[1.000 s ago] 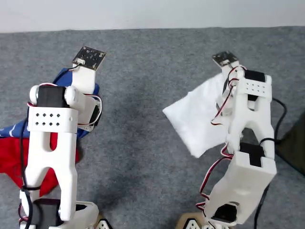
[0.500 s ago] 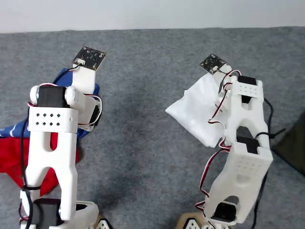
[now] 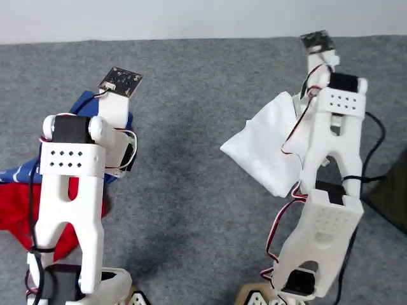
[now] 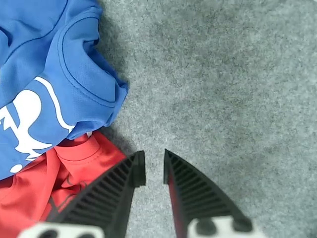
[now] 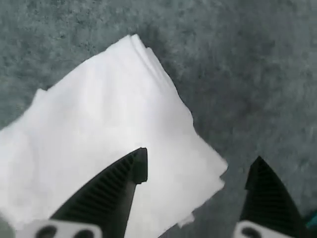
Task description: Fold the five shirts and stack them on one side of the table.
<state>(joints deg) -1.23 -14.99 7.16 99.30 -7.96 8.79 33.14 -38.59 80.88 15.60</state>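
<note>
A folded white shirt [image 3: 264,149] lies on the grey table beside the right arm. My right gripper [image 5: 198,168] hangs open above the white shirt [image 5: 114,124], its jaws spread wide over one folded edge and holding nothing. At the left, a crumpled blue shirt [image 3: 82,105] with white print lies partly over a red shirt [image 3: 16,210], both half hidden under the left arm. My left gripper [image 4: 152,166] is shut and empty, just off the edge of the red shirt [image 4: 59,183] and below the blue shirt [image 4: 49,79].
Grey carpet-like table surface [image 3: 191,95] lies bare between the two arms and toward the far edge. A dark object [image 3: 391,190] and a black cable sit at the right edge behind the right arm.
The right arm swung toward the far side of the table, away from the white shirt's middle. The white shirt shifted slightly. The left arm barely moved.
</note>
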